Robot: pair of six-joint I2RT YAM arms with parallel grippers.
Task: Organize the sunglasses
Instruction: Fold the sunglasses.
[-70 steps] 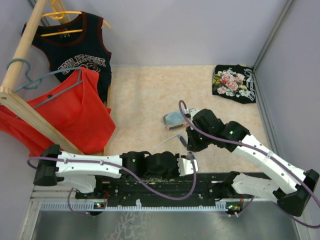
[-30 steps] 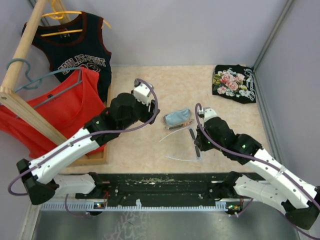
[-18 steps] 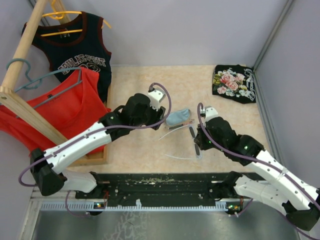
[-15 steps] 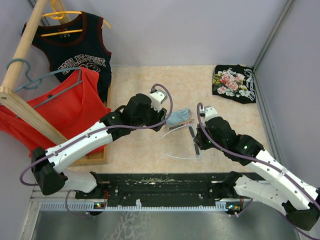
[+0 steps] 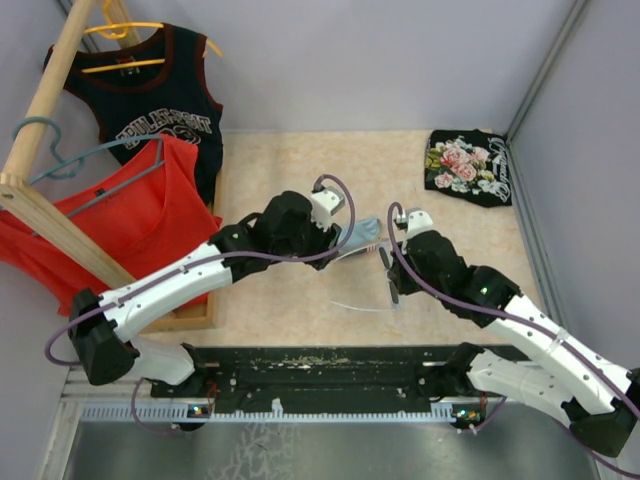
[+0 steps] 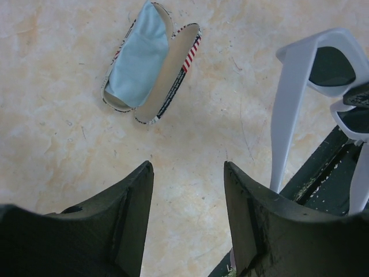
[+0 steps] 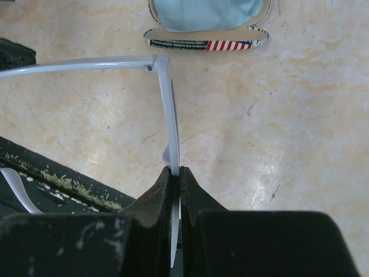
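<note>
A beige, marbled counter [image 5: 290,170] sits between plain pale-lilac walls [image 5: 380,60]. On its left side slants a bare wooden rail [image 5: 50,90] hung with a black jersey [image 5: 160,100] and a red sleeveless top [image 5: 150,230]. A folded black cloth with pink flowers [image 5: 468,166] lies at the far right corner. Mid-counter, an oblong flag-print case [image 6: 173,72] lies open, a soft light-blue cloth [image 6: 135,57] tucked inside. Just near of it, the right hand [image 7: 176,173] is clamped on the front of the white plastic-framed sunglasses [image 6: 294,86], smooth, dark-lensed, thin arms unfolded leftward. The matte black left hand [image 6: 188,170] hovers just left of the case, fingers apart around nothing.
</note>
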